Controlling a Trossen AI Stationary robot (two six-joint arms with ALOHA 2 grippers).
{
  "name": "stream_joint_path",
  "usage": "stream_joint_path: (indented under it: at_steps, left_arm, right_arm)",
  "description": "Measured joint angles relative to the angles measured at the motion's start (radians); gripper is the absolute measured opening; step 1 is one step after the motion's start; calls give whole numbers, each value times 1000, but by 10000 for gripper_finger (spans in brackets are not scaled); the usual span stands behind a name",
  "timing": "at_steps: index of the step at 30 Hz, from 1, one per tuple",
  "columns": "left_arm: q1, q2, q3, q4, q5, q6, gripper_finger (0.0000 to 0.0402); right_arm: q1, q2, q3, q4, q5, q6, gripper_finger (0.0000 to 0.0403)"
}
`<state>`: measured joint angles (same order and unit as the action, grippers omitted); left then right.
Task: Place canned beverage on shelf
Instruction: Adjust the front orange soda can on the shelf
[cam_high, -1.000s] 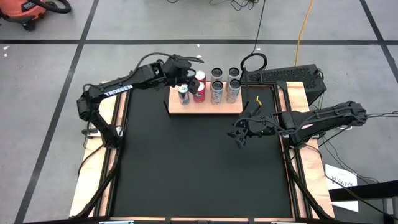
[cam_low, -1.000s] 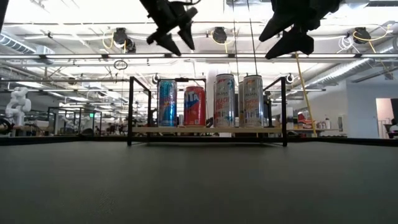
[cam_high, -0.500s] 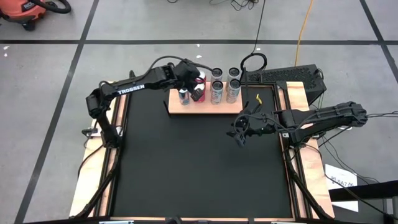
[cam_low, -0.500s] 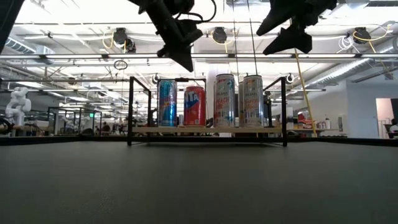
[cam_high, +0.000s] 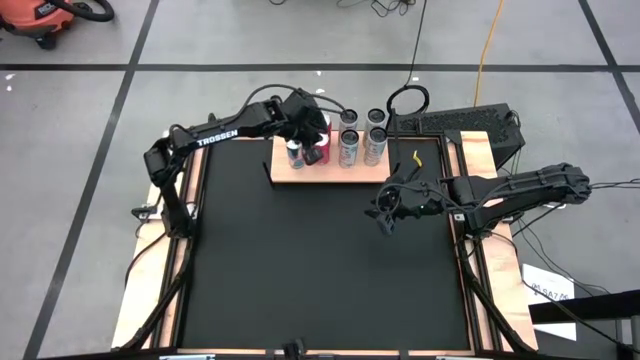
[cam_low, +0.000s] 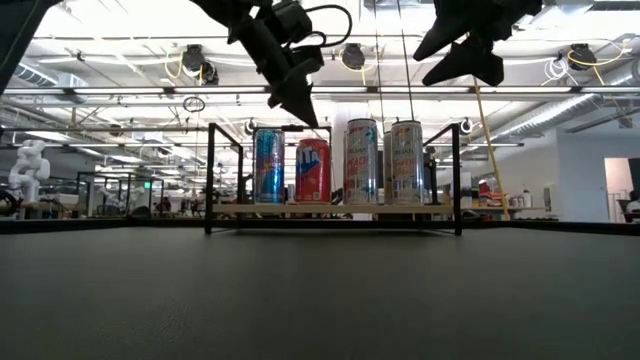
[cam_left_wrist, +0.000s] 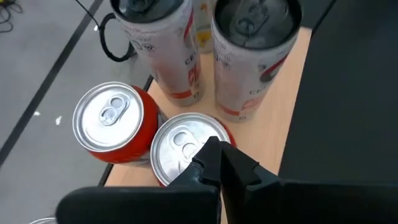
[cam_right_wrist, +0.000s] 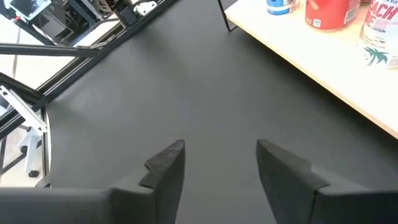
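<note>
The shelf (cam_high: 372, 172), a light-wood board with black side brackets, stands at the mat's far edge. On it stand a blue can (cam_low: 268, 165), a red can (cam_low: 312, 170) and tall white cans (cam_low: 361, 160). The left wrist view shows two red cans (cam_left_wrist: 115, 121) side by side and two white cans (cam_left_wrist: 255, 37). My left gripper (cam_left_wrist: 217, 163) is shut and empty, hovering just above the nearer red can's top (cam_left_wrist: 180, 142); the low view shows a gap between them. My right gripper (cam_right_wrist: 217, 155) hangs open and empty over the mat, right of centre (cam_high: 385, 215).
Bare black mat (cam_high: 320, 260) fills the table's middle and near part. Light-wood strips (cam_high: 485, 200) edge the mat. A black box (cam_high: 470, 122) and cables lie at the far right, behind the shelf.
My left gripper has shut with nothing between its fingers. It has gone toward the table's right and near edges and come down over the red cans on the shelf. The cans have stayed where they were.
</note>
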<state>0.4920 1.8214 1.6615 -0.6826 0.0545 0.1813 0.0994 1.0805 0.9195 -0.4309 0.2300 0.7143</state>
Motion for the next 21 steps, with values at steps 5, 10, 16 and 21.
stream_joint_path:
  at_steps: [5, 10, 16, 21]
  left_arm:
    - [7, 19, 0, -5, 4, 101, 1]
    - [7, 25, 0, -5, 3, 162, 1]
    - [7, 26, 0, -6, -2, 165, 1]
    - [8, 26, 0, -6, -3, 148, 1]
  right_arm:
    - [0, 0, 0, 0, 0, 0, 176]
    - [0, 0, 0, 0, 0, 0, 171]
    - [0, 0, 0, 0, 0, 6, 171]
    - [0, 0, 0, 0, 0, 5, 171]
